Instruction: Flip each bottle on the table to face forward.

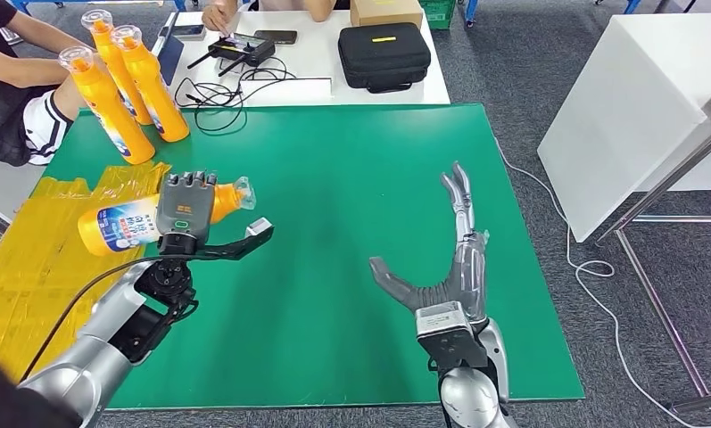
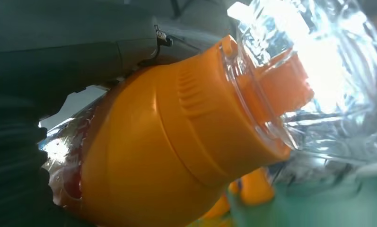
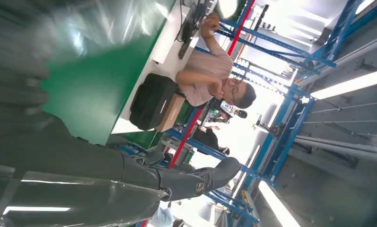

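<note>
A bottle [image 1: 124, 223] lies sideways in my left hand [image 1: 187, 209], fingers wrapped over it, above the left edge of the green surface [image 1: 351, 178]. Three bottles [image 1: 124, 85] stand at the far-left corner. My right hand [image 1: 454, 267] hovers mid-surface, fingers spread, holding nothing.

Head view looks down on green table [image 1: 351, 267]; wrist views sit close.

Even bright head view, glare on the clear cap [image 2: 314, 71], right wrist view mostly sharp, backlit.
</note>
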Tool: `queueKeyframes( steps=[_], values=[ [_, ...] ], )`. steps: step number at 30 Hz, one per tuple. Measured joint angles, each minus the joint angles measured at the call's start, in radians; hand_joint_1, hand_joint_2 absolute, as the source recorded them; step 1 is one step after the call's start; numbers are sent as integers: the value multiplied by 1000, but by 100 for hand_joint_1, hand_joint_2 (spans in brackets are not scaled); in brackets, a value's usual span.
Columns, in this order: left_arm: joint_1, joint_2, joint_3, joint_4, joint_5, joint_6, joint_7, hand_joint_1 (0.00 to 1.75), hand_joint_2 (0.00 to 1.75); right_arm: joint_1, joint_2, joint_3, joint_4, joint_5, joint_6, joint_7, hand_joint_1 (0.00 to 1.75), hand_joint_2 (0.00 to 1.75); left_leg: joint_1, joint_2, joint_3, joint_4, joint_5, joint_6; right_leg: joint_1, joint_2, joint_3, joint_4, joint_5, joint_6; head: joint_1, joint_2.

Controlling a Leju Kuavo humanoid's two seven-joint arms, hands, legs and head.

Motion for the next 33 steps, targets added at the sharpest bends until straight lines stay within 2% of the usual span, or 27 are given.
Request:
queueKeyframes(
  steps=[5,11,12,14,16,18,33],
  values=[
    [-2,6,64,94,18,-92,-4,175,175,0,0,-1,0,12,23,8,0,175,0,0,-1,0,0,0,1,0,-1,0,0,0,0,0],
    [1,17,128,150,24,-105,5,175,175,0,0,-3,0,22,33,12,0,175,0,-1,-2,0,0,0,1,0,-1,0,0,0,0,0],
    [3,18,136,154,24,-105,7,169,175,0,0,-3,0,23,36,12,0,175,0,-1,-2,0,0,0,1,0,-1,0,0,0,0,0],
    [5,18,148,160,23,-105,11,144,175,0,1,-3,0,26,41,13,0,175,0,-1,-2,0,0,0,1,0,-1,0,0,0,0,0],
    [8,18,157,164,19,-102,15,63,175,0,3,-4,0,28,44,15,0,175,0,-1,-2,0,0,0,1,0,-1,0,0,0,0,0],
    [12,18,169,167,12,-87,20,0,175,0,5,-4,0,34,47,20,0,175,0,-1,-2,0,0,0,1,0,-1,0,0,0,0,0],
    [41,-19,284,167,-8,60,-33,0,175,2,14,-10,0,58,49,35,0,175,0,-1,-2,0,0,0,1,0,-1,0,0,0,0,0]
  ],
)
